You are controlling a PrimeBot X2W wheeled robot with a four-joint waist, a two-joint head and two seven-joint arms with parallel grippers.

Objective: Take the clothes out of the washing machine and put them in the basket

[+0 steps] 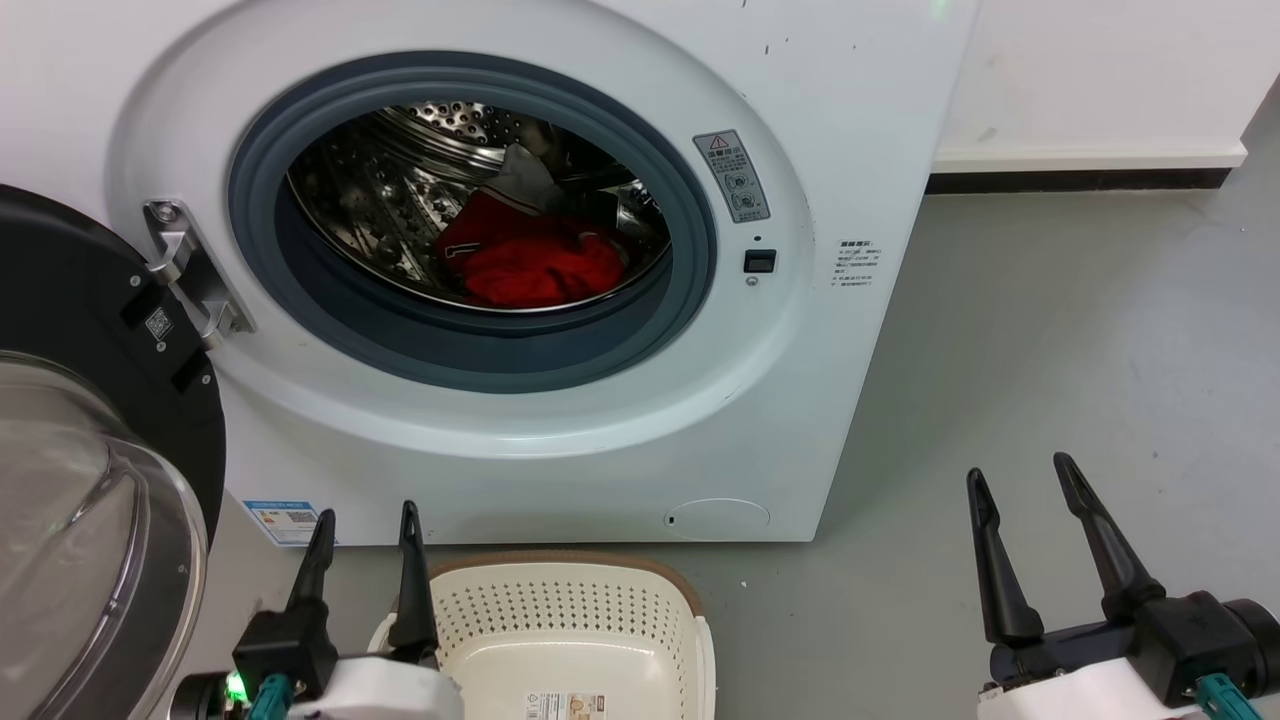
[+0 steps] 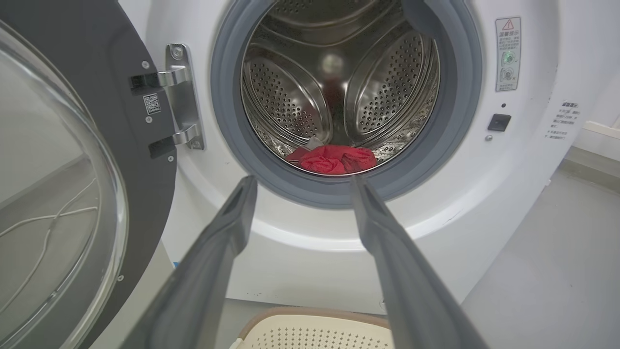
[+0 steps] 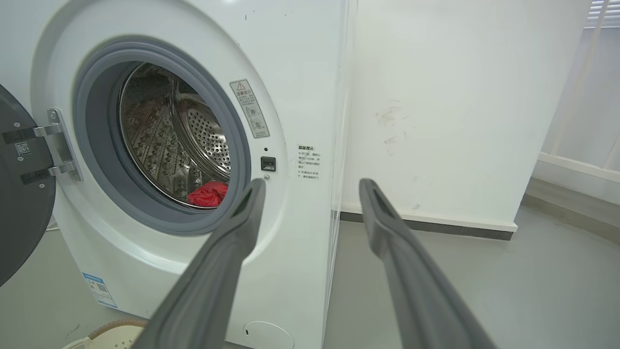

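Head view: left pincer (image 1: 366, 512) and right pincer (image 1: 1020, 468) both gape, holding nothing; the basket (image 1: 565, 562) sits just beside the left one, before the washing machine (image 1: 850, 120); the clothes (image 1: 530, 265) lie deep in the drum (image 1: 400, 200) (red heap, pale piece behind); a shallow pinch may snag cloth on the grey seal (image 1: 692, 245), dropping it on the floor (image 1: 1050, 350).

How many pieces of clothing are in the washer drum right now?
3: a crumpled plain red garment at the front, a red piece with white trim just left behind it, a pale cloth farther back. Others may be hidden underneath.
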